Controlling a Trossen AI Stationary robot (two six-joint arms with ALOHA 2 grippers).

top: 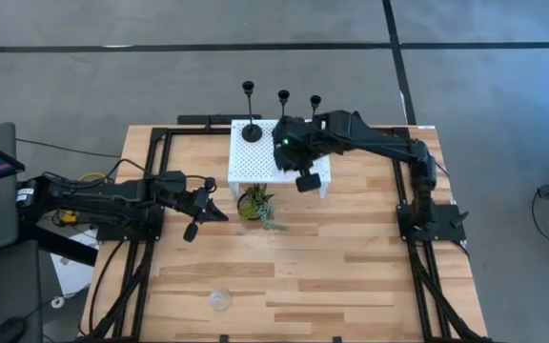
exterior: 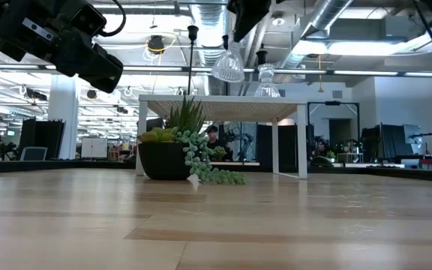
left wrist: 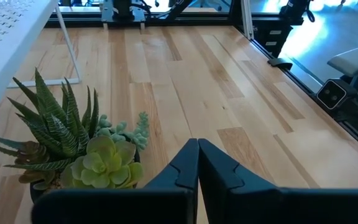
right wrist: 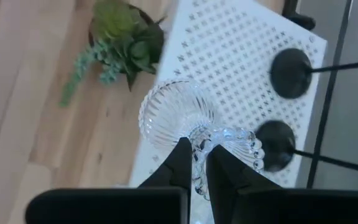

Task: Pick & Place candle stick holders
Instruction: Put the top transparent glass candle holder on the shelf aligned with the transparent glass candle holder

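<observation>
So my right gripper [right wrist: 194,163] is clamped on a clear glass holder [right wrist: 178,115], held up in the air over the white perforated stand [top: 255,164]. It's a ribbed, see-through thing, flared at one end like a little bell, with a knobbly stem that my fingers are pinching. In the low view it hangs tipped above the stand top, and a second glass holder [exterior: 267,81] stands upright on the stand just beside it.

Three black holders [top: 252,112] are at the stand's far side: thin stems, round bases, small cups on top, all different heights. Another clear one [top: 219,300] sits alone near the table's front edge, well apart from everything.

My left gripper [left wrist: 197,169] is closed on nothing, hovering just beside the potted plant [left wrist: 82,152].

No labels or writing I can read anywhere.
</observation>
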